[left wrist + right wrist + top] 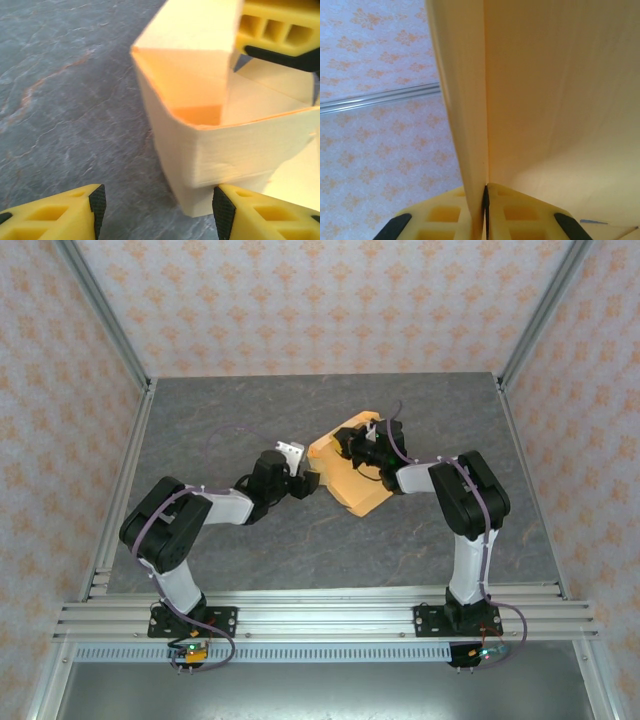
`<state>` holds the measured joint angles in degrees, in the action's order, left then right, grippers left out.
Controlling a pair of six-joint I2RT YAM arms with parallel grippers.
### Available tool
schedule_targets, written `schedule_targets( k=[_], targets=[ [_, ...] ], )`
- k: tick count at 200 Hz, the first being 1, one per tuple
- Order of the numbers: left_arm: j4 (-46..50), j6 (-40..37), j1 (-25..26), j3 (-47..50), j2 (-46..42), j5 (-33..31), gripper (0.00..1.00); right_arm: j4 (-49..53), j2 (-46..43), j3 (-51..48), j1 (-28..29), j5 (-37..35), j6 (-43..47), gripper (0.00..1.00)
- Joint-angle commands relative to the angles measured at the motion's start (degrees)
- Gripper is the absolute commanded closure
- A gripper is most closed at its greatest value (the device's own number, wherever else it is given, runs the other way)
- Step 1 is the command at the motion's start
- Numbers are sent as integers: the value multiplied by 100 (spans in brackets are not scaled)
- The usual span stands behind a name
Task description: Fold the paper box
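Observation:
The paper box [352,478] is light orange-tan card, partly folded, with walls standing up, in the middle of the grey table. In the left wrist view a lower corner of the box [210,145] lies between my left gripper's [160,210] open fingers, close to the right pad [222,212]. From above, my left gripper [312,483] sits at the box's left edge. My right gripper [485,200] is shut on an upright wall of the box [545,100]. Seen from the top, my right gripper [352,443] reaches over the box's far side, and its yellow fingers [280,35] show above the box.
The grey stone-patterned table [250,410] is bare around the box. Aluminium posts [105,315] and patterned walls close in the left, right and far sides. A metal rail [320,612] carrying both arm bases runs along the near edge.

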<state>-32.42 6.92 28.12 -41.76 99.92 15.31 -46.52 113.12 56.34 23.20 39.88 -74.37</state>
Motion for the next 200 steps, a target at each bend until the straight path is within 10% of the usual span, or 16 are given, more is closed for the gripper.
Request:
schedule_targets(
  k=[1,200],
  targets=[
    [191,-199,92,-271,127,62,39,-623,52,-105,7,-53,-149,87],
    [-102,328,520,-886,851,-778,62,-1773,-182,-1214,185,-947,-703,88]
  ],
)
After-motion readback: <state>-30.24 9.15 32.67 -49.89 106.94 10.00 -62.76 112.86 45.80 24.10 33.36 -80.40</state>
